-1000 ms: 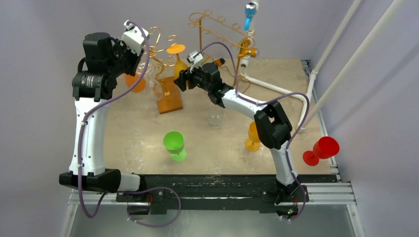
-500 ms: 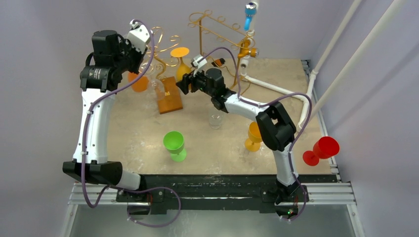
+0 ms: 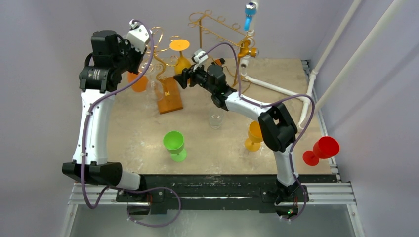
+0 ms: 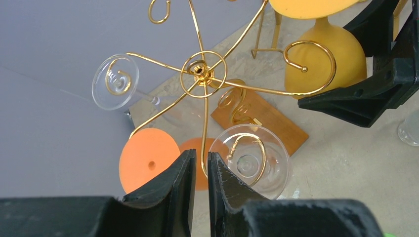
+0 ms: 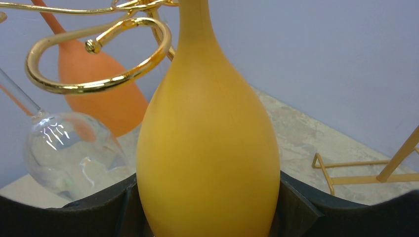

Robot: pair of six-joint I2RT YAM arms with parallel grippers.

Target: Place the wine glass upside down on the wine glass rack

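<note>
Glass: the yellow wine glass (image 5: 207, 138) is being held upside down, foot up, its stem just beside a curled hook (image 5: 99, 64) of the gold rack (image 4: 197, 69).
Right jaws: clasping the bowl, standing wide around it.
Left jaws: hovering over the rack, drawn narrow, with a rack wire showing in the gap; I cannot tell whether they are pinching it.
Done: the glass is inverted and raised to the rack.
Left: seemingly sliding the stem into the hook and releasing.
Neighbours: a clear glass (image 4: 249, 163) and an orange glass (image 4: 148, 163) are hanging already.

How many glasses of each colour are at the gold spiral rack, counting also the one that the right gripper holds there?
Clear glasses: 2
Orange glass: 1
Yellow glass: 1, held upside down in the right gripper
Total: 4
</note>
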